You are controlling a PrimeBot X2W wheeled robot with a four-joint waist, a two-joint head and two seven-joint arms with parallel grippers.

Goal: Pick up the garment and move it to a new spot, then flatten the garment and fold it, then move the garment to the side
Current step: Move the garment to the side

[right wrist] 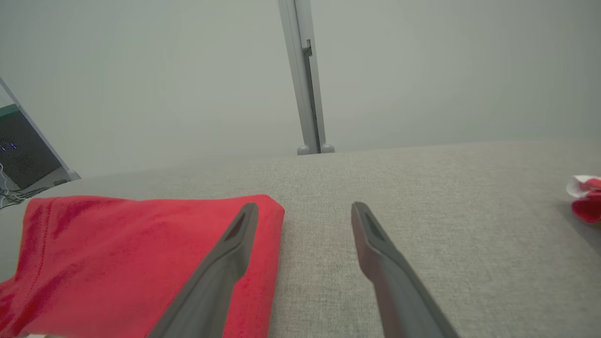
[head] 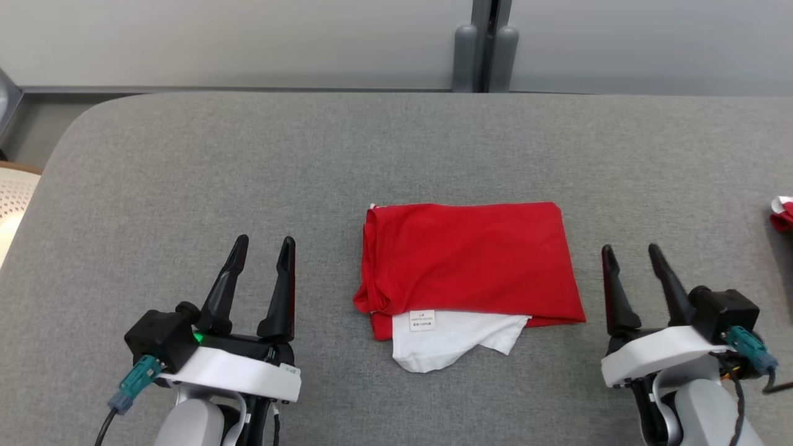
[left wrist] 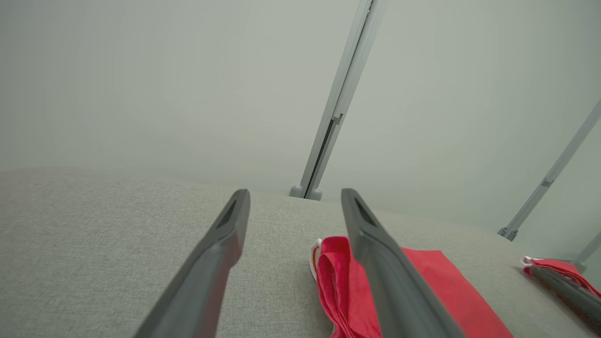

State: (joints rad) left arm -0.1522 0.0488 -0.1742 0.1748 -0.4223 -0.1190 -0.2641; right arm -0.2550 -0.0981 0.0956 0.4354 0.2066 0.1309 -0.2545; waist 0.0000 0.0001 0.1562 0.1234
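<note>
A folded red garment [head: 468, 266] lies flat at the centre of a grey fabric-covered table [head: 186, 173], as seen from the robot's head cam. Its L edge is bunched in thick folds. A white layer [head: 455, 341] pokes out from under the near edge, with a small printed label [head: 422, 319] on it, text too small to read. The left gripper [head: 265, 240] is near the garment's L side, fingers spread wide and holding nothing, clear of the cloth. The right gripper [head: 630, 248] is just beside the garment's R edge, likewise spread wide and empty, not touching. Both point toward the table's far edge. In the R wrist cam the garment's corner lies behind that gripper's L finger. In the L wrist cam the bunched folds show beside the R finger. At the table's far R, well apart, a small red-and-white cloth [head: 782, 214] is cut off by the frame, possibly a second garment. A grey post [head: 484, 46] stands against the pale wall [head: 248, 37] behind.
</note>
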